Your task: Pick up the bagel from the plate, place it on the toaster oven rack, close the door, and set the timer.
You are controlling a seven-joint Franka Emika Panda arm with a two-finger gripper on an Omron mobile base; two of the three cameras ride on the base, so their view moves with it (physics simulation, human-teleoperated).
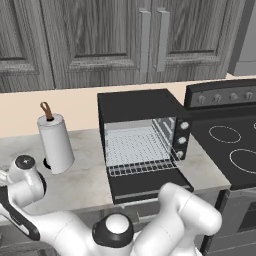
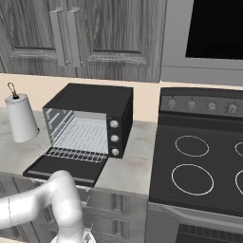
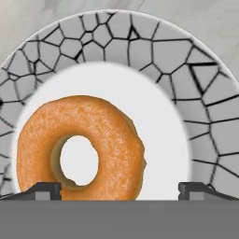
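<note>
Hand view first, and we're looking straight down on the bagel (image 3: 81, 148), an orange-brown ring lying flat on the white centre of the plate (image 3: 196, 79), whose grey rim is crazed with dark crackle lines. Our gripper (image 3: 119, 190) sits right over it with the fingers (image 3: 44, 190) spread wide, one tip at the bagel's near-left edge and the other off past its right side over bare plate; nothing is clamped. Pale marbled stone shows beyond the plate's rim.

Over to the left base view, and we've got a light marbled counter (image 1: 85, 175) running under dark grey wood cabinets (image 1: 100, 40), with a beige wall between them. On it stands the black toaster oven (image 1: 135, 105), its door (image 1: 145, 185) dropped flat toward us, and the toaster oven rack (image 1: 135, 147) sits silver and level, partway out of the cavity over the open door. Three knobs (image 1: 181, 140) run down its right face. A paper towel roll (image 1: 56, 142) stands upright, well to the oven's left.

From the right base view, a black stove (image 2: 199, 161) with ringed burners sits just beside the counter on the oven's right.
</note>
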